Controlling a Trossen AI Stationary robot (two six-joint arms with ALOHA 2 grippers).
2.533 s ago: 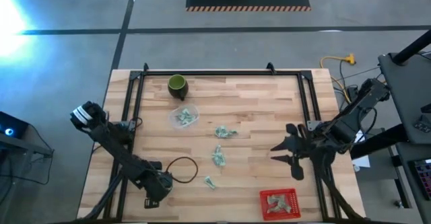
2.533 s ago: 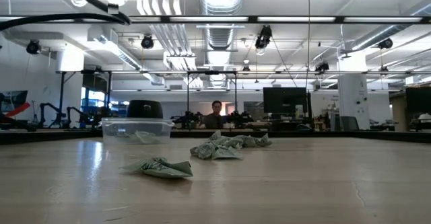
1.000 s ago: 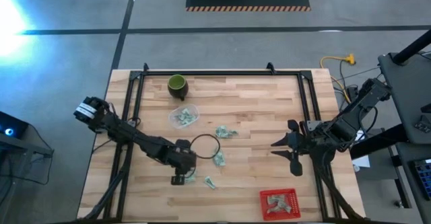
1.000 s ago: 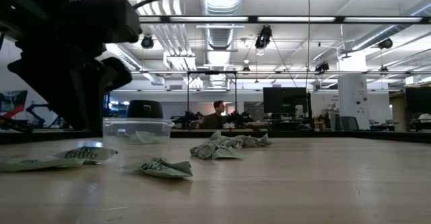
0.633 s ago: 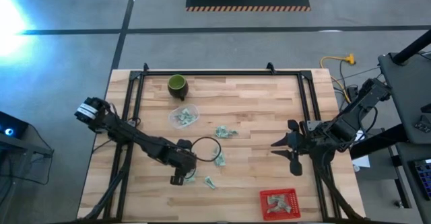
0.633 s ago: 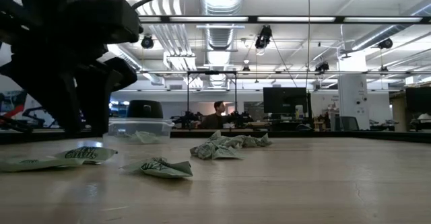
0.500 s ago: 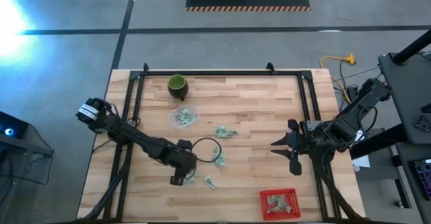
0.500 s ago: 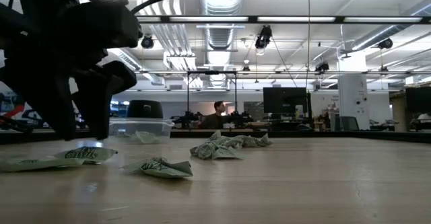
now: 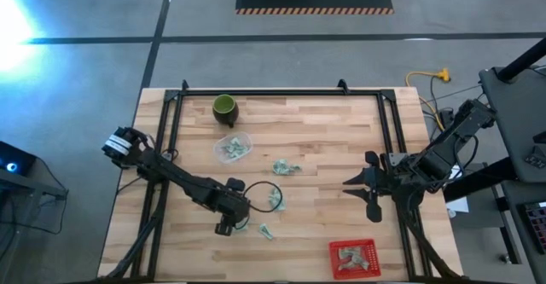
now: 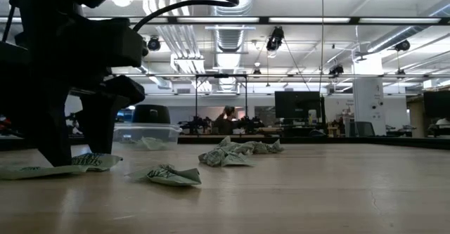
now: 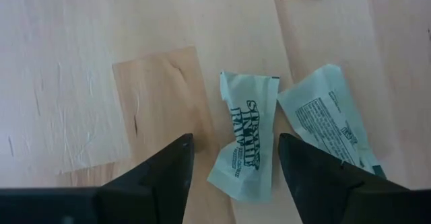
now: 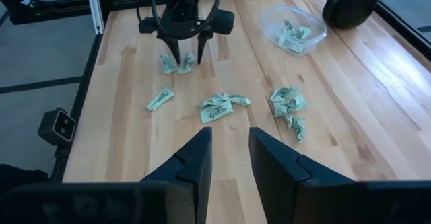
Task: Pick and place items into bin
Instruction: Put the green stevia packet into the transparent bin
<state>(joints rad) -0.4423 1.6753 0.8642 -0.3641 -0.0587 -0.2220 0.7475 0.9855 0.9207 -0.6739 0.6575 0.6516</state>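
Note:
Small pale green-and-white packets lie flat on the wooden table: one [image 11: 246,146] between my left gripper's fingers, a second [image 11: 330,123] right beside it, and others [image 9: 266,231], [image 9: 275,200], [image 9: 286,166] farther right. My left gripper [image 11: 234,140] points down at the table's near middle [image 9: 235,224], open. Its fingers stand on either side of the first packet [image 10: 91,161] without touching it. My right gripper [image 9: 357,191] waits at the right, open, with nothing between its fingers [image 12: 195,160]. The red bin [image 9: 333,248] sits at the near right.
A clear tub [image 9: 233,147] with packets in it and a dark green cup [image 9: 224,107] stand at the far left-middle. A black frame [image 9: 175,96] runs along the table's edges. The bin holds some packets. Bare wood lies between the packets and the bin.
My left gripper has opened and come down until its fingertips stand at the table on either side of the packet. The two packets at my left gripper were not there before; the others have stayed where they were.

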